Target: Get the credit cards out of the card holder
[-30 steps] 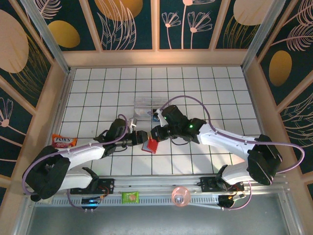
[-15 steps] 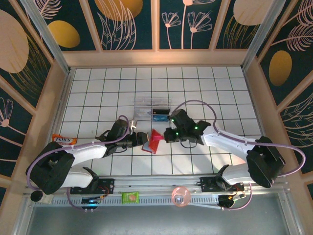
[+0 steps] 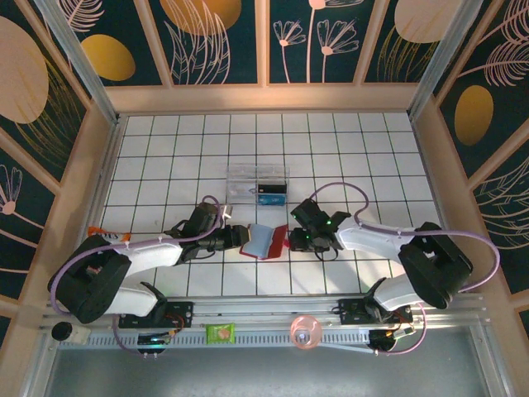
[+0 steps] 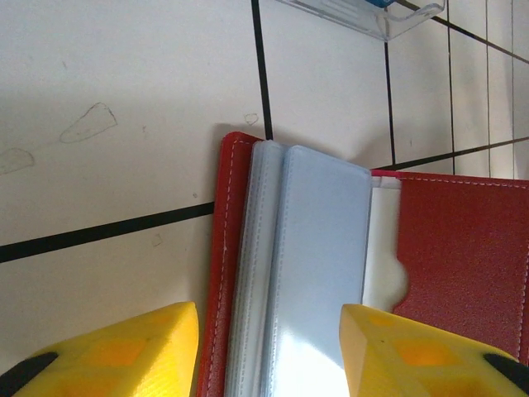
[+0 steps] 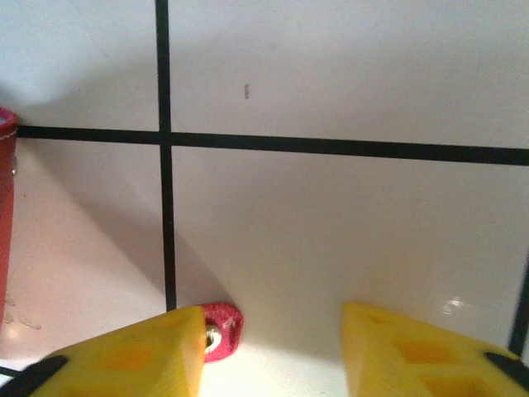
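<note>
Lying open left-to-right, card holder (image 3: 264, 241); left gripper (image 4: 271, 351) astride it, grip unclear; right gripper (image 5: 273, 351) parted, empty.

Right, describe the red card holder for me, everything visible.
The small red leather-look card holder lies open on the white tiled table. White stitching edges its covers; a stack of grey-blue clear plastic sleeves fills one half, a pale-lined pocket the other flap. Its red snap tab, with a metal stud, sits beside the right tool, which stands open and empty. The left tool straddles the sleeves; contact is unclear.
</note>
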